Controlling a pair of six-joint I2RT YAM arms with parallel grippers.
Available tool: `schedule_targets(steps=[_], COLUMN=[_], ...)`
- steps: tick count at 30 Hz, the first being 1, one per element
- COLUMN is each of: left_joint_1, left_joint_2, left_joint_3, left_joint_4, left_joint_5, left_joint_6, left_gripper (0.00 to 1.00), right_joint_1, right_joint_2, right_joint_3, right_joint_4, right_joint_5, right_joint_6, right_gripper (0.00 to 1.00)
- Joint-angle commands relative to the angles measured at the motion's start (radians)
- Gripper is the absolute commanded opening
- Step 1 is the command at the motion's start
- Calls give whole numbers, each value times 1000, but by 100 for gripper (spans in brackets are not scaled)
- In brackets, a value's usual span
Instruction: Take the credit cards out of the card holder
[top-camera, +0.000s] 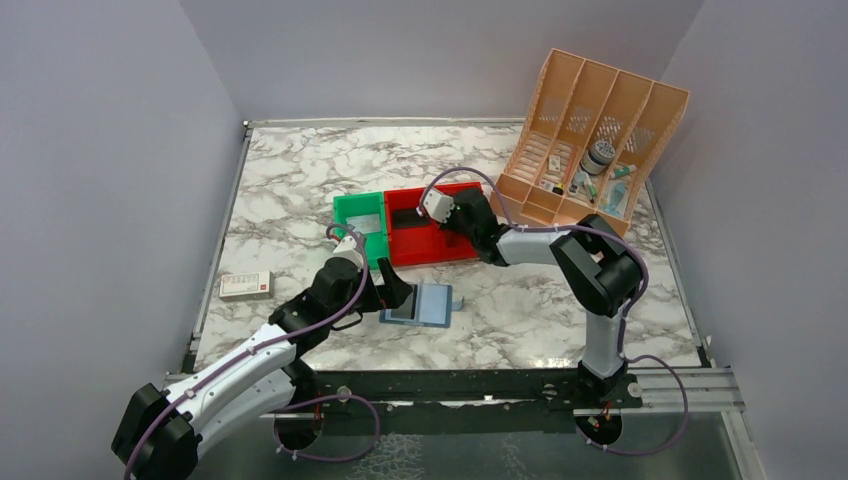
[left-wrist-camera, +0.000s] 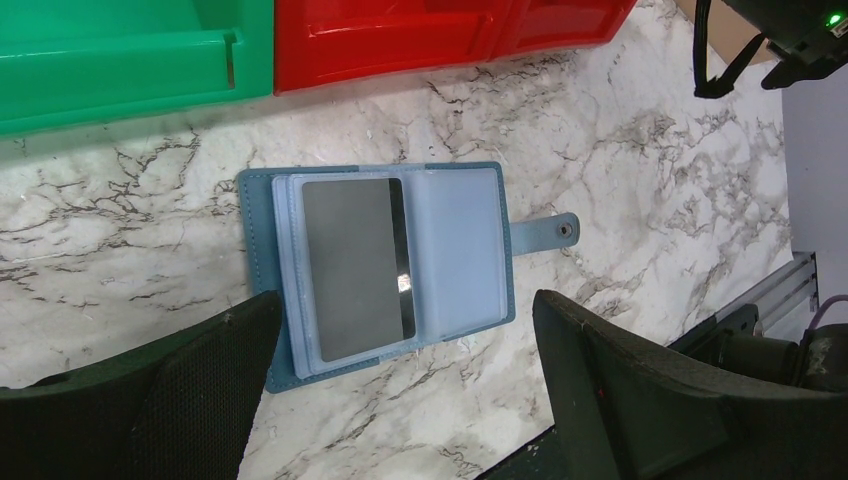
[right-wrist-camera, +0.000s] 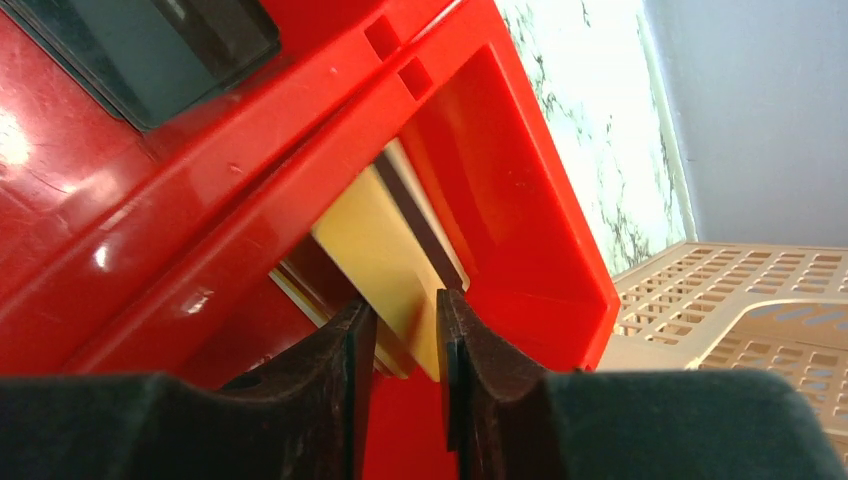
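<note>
the right gripper reaches at a slant into the right-hand red bin, its fingers parted only narrowly. a tan-gold credit card with a dark stripe leans against the bin's inner wall, its lower end showing in the slit between the fingers; whether either finger touches it cannot be told. in the neighbouring red bin a dark flat card lies on the floor.

the left gripper hovers over the card holder with its fingers spread wide, one on each side of the holder's near edge, holding nothing. the blue holder lies open and flat on the marble bench, just in front of the bins, its snap tab pointing right. a pale grey credit card sits in the clear sleeve on the holder's left panel; the right panel's sleeve looks plain.

a green bin adjoins the red ones on the left. a white-and-red flat box lies near the bench's left edge, and a peach slotted rack stands at the far right.
</note>
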Motion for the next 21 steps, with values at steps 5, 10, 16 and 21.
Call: schedule_targets(steps=[5,10,16,21], left_joint_1=[4,4,4,4], left_joint_2=[0,5,-7,-6], left_joint_3=[30,30,33,30], left_joint_4=[23,28,11,14], left_joint_5=[27,42,35,33], left_joint_6=[17,16,22,23], left_gripper=[99,99,99,99], right_joint_1=[3,3,3,2], right_joint_2=[-10,-32,-63,-101], right_joint_3=[14,0,-13,-40], right_joint_4=[-14,0,-32,-71], right_joint_5=[9,-6,-27,-64], right_joint_6=[-18,4,15,34], right_gripper=[32,32,32,32])
